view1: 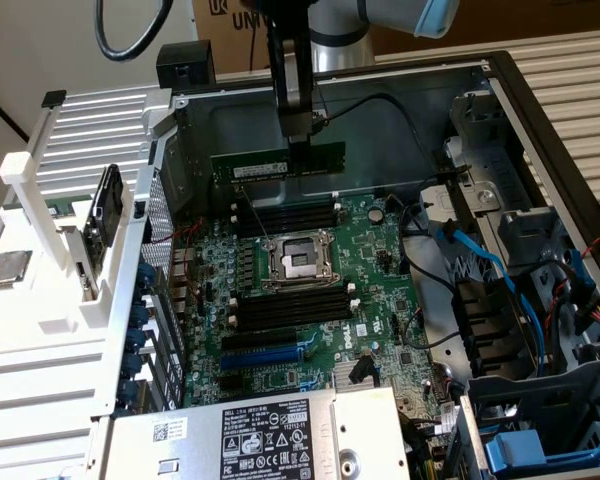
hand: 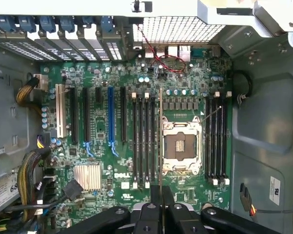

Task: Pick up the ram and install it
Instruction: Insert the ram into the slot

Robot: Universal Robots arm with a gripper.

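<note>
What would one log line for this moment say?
gripper: shut on ram | ram: in air over motherboard | installed: no

One CPU socket [hand: 180, 147] sits on the motherboard [hand: 63, 161]. The black memory slots [hand: 144, 141] number eight: a bank of four on one side of the socket and a bank of four on the opposite side. There is one ram [view1: 252, 165], hanging above the board, higher than the socket. Past one bank, going away from the socket, come one blue expansion slot [hand: 110, 117] and then one white slot [hand: 58, 112] — with one finned silver heatsink [hand: 88, 176] on that same side of the socket.
</note>
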